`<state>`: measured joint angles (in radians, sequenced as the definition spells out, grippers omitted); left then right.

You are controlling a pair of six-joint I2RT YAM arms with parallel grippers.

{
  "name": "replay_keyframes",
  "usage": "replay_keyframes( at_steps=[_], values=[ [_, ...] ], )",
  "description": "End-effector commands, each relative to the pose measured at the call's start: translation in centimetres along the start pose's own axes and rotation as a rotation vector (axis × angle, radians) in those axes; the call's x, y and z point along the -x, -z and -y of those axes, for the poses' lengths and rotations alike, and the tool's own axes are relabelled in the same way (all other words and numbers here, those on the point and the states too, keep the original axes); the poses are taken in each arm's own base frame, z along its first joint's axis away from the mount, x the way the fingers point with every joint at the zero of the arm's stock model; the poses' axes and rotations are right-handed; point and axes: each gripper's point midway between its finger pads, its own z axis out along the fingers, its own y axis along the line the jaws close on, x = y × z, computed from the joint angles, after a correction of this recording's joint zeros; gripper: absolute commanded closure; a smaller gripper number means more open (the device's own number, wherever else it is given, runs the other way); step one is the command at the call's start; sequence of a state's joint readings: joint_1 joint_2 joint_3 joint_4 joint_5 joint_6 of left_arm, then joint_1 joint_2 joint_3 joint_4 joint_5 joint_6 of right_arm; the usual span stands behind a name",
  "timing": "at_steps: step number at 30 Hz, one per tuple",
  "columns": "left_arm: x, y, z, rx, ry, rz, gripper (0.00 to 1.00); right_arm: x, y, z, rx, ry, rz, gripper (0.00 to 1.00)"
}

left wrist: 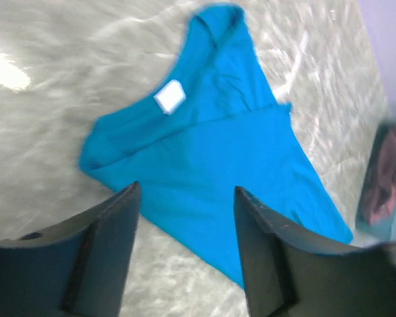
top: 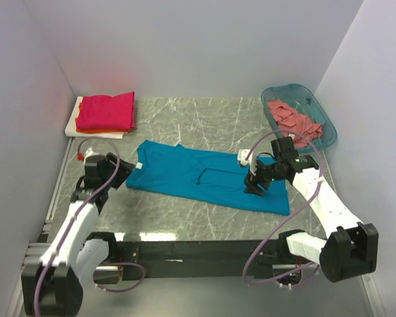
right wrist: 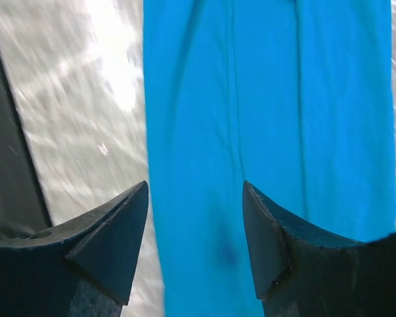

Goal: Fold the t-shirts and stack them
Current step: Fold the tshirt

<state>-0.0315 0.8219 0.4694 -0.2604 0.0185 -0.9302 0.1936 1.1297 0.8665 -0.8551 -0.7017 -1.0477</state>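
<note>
Two tools, left gripper (left wrist: 185, 198) and right gripper (right wrist: 195, 191), both spread, empty, above teal shirt (top: 208, 175) lying flat mid table (top: 204, 122). I judge folding in hand; next I need pinch at right end, fold leftward.

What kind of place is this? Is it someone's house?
Probably a robot practice booth, not a house. Plain white walls box in a marble-patterned table, the left arm and right arm are bolted at its near edge, and a teal-blue t-shirt lies partly folded.

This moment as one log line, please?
teal t-shirt: partly folded | left gripper: open | right gripper: open over it | magenta t-shirt: folded, far-left
</note>
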Motion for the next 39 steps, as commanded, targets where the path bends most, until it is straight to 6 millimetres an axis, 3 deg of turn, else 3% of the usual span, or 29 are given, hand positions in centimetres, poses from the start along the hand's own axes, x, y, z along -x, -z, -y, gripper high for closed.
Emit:
replay_keyframes(
  at_steps=[1, 2, 4, 5, 6, 7, 8, 9, 10, 11, 12, 13, 14, 17, 31, 39],
  values=[
    [1.0, -1.3, 6.4, -0.208, -0.104, -0.084, 0.43, 4.7, 0.2, 1.0, 0.002, -0.135, 0.18, 0.35],
    [1.3, -3.5, 7.5, -0.184, -0.111, -0.145, 0.46, 4.9, 0.2, 1.2, -0.002, -0.149, 0.19, 0.36],
    [0.7, -6.0, 8.1, -0.128, -0.118, -0.225, 0.49, 5.1, 0.2, 1.9, -0.038, -0.173, 0.195, 0.36],
    [-0.3, -8.7, 6.4, -0.029, -0.108, -0.277, 0.5, 5.0, 0.4, 2.2, -0.059, -0.177, 0.192, 0.36],
    [0.1, -9.4, 8.0, 0.01, -0.111, -0.284, 0.49, 5.1, 0.4, 2.7, -0.087, -0.174, 0.193, 0.36],
    [0.5, -10.7, 7.6, 0.086, -0.119, -0.259, 0.47, 4.3, 0.4, 2.9, -0.118, -0.193, 0.172, 0.36],
    [1.2, -12.8, 8.5, 0.133, -0.117, -0.25, 0.47, 4.1, 0.4, 3.0, -0.131, -0.196, 0.17, 0.36],
    [-0.4, -12.8, 7.6, 0.234, -0.125, -0.299, 0.46, 3.9, 0.4, 3.1, -0.141, -0.192, 0.168, 0.36],
    [0.2, -13.7, 6.9, 0.325, -0.144, -0.251, 0.45, 3.3, 0.1, 2.9, -0.143, -0.202, 0.159, 0.36],
    [0.4, -15.5, 7.6, 0.379, -0.151, -0.244, 0.45, 3.2, 0.1, 2.9, -0.151, -0.199, 0.16, 0.36],
    [-0.7, -15.1, 6.7, 0.478, -0.161, -0.274, 0.45, 3.0, 0.0, 2.8, -0.147, -0.203, 0.156, 0.36],
    [-0.4, -15.5, 6.2, 0.539, -0.174, -0.259, 0.46, 2.9, 0.0, 2.9, -0.145, -0.204, 0.151, 0.36],
    [-0.4, -17.1, 6.6, 0.564, -0.176, -0.255, 0.47, 2.9, 0.0, 2.7, -0.137, -0.208, 0.153, 0.36],
    [-1.4, -18.2, 5.7, 0.632, -0.178, -0.279, 0.51, 2.8, 0.1, 2.6, -0.131, -0.21, 0.159, 0.36],
    [-2.2, -20.8, 4.0, 0.712, -0.253, -0.301, 0.64, 2.9, 0.9, 2.4, -0.137, -0.2, 0.192, 0.36],
    [-3.0, -22.9, 4.9, 0.635, -0.292, -0.342, 0.67, 3.0, 1.3, 2.2, -0.126, -0.201, 0.21, 0.37]
  ],
)
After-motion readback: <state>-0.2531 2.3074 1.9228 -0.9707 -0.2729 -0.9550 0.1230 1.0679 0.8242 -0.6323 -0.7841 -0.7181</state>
